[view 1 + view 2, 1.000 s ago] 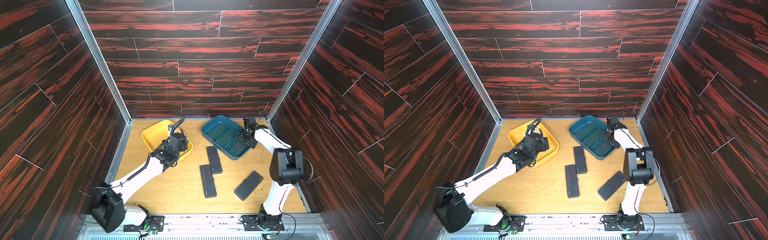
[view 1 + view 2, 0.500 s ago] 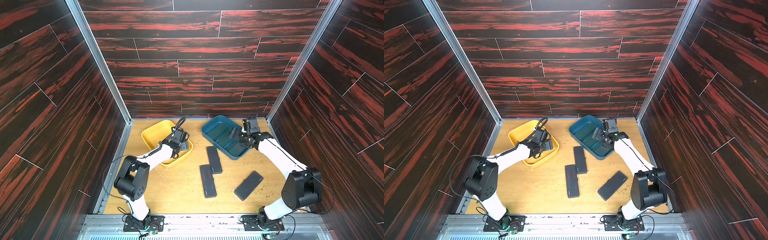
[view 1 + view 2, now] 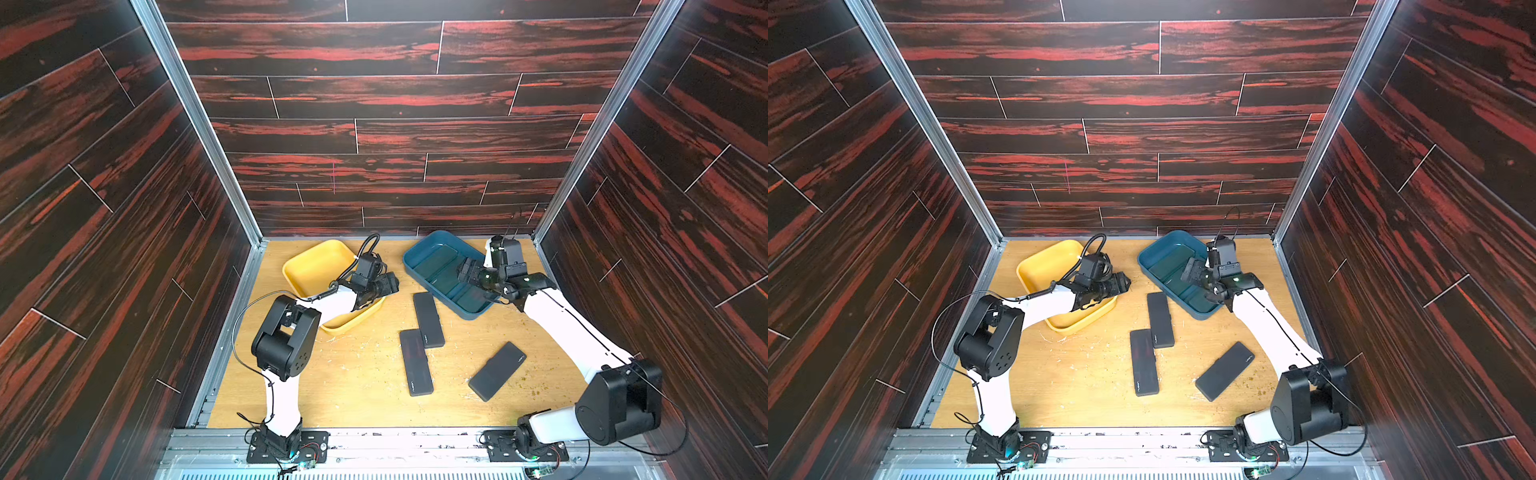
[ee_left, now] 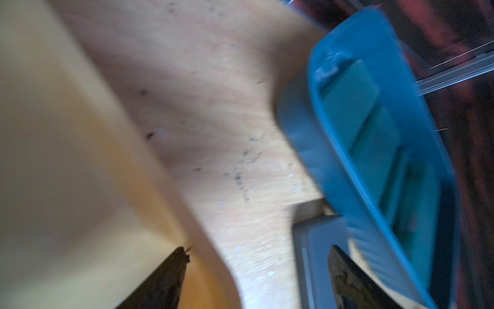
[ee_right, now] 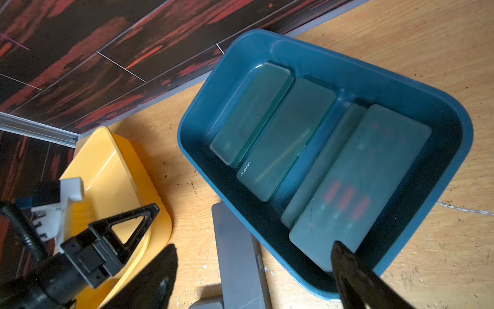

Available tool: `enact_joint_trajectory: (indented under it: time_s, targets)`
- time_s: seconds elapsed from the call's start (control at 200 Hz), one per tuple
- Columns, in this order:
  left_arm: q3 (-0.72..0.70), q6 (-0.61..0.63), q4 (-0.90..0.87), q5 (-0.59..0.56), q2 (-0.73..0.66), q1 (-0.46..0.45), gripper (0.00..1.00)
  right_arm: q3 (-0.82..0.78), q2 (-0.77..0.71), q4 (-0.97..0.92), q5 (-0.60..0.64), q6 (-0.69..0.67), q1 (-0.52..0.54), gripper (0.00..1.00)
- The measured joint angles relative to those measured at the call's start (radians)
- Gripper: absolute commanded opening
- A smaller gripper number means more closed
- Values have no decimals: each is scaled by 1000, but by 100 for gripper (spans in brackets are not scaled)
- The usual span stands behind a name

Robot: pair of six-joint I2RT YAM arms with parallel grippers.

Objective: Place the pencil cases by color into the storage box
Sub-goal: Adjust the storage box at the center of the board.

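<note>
Left gripper (image 3: 390, 284): jaws set apart, empty, held over yellow tray (image 3: 316, 266) right rim. Right gripper (image 3: 465, 270): jaws set apart, empty, held over blue tray (image 5: 347, 69). Four green pencil cases (image 5: 294, 133) contained in blue tray. Three black pencil cases (image 3: 415, 362) laid mid-table (image 3: 353, 386), outside trays.

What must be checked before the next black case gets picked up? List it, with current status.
1. Left gripper empty, jaws apart: ok.
2. Right gripper empty, jaws apart, over the blue tray: ok.
3. Yellow tray empty: ok.
4. Green cases all in the blue tray, none on the table: ok.
5. Three black cases on the table; two lie close together, whether they touch: cannot tell.
</note>
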Motion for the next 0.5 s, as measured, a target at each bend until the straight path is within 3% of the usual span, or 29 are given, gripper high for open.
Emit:
enact_joint_trajectory:
  time_s: [0.24, 0.501]
  targets:
    - [33, -82, 200, 77, 34, -15, 83, -28, -31, 2, -7, -13, 0, 90]
    - [149, -87, 266, 111, 85, -53, 83, -63, -61, -24, -17, -62, 14, 91]
